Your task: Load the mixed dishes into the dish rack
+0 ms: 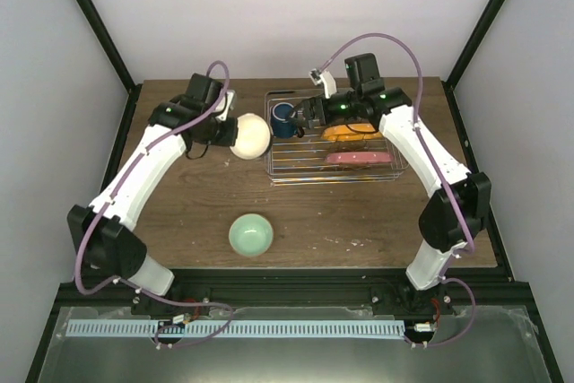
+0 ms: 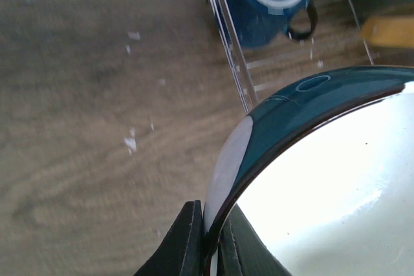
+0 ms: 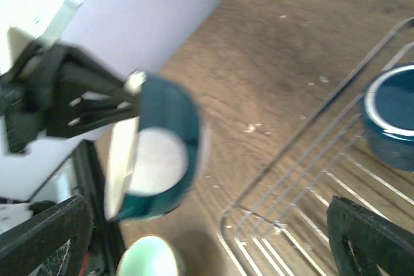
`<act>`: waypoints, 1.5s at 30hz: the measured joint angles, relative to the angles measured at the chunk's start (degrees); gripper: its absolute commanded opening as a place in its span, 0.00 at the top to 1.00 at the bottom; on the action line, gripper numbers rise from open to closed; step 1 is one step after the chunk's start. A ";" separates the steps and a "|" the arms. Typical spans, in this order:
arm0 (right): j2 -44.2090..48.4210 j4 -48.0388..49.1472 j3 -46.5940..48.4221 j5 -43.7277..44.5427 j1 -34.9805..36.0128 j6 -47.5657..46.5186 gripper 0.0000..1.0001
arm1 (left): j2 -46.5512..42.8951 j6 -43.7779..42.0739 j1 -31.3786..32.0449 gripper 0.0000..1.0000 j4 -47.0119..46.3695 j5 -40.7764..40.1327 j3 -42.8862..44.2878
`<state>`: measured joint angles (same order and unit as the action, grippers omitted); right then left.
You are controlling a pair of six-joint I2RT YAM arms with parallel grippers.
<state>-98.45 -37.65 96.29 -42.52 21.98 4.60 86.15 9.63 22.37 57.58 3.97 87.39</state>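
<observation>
Mug (image 1: 283, 119) in rack (image 1: 296, 166), 2 plates (image 1: 345, 132) (image 1: 359, 159) right of it — bowl (image 1: 250, 135) left of rack, another bowl (image 1: 250, 234) nearer

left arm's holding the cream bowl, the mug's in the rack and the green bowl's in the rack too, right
No: the green bowl sits on the table, outside the rack, as the top view shows. The left gripper does hold the cream bowl, and the mug is in the rack.
</observation>
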 measured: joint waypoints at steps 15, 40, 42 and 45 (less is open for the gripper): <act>-2.51 7.43 -4.66 -16.52 0.00 8.11 0.00 | 11.54 -3.96 -0.83 1.00 -5.01 0.79 12.81; -9.92 19.69 -3.96 -17.94 1.16 11.26 0.00 | 13.11 -5.35 -1.03 1.00 -2.84 4.50 17.22; -9.94 21.53 -3.96 -17.97 1.38 11.78 0.00 | 13.11 -5.35 -1.01 1.00 -2.80 5.40 17.22; -9.94 24.02 -3.96 -18.18 1.44 12.20 0.00 | 13.11 -5.14 -1.03 1.00 -2.82 6.80 17.22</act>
<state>-108.40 -13.63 92.33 -60.71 23.42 16.80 99.26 4.49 21.34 54.76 10.76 104.62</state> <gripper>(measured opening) 0.999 0.078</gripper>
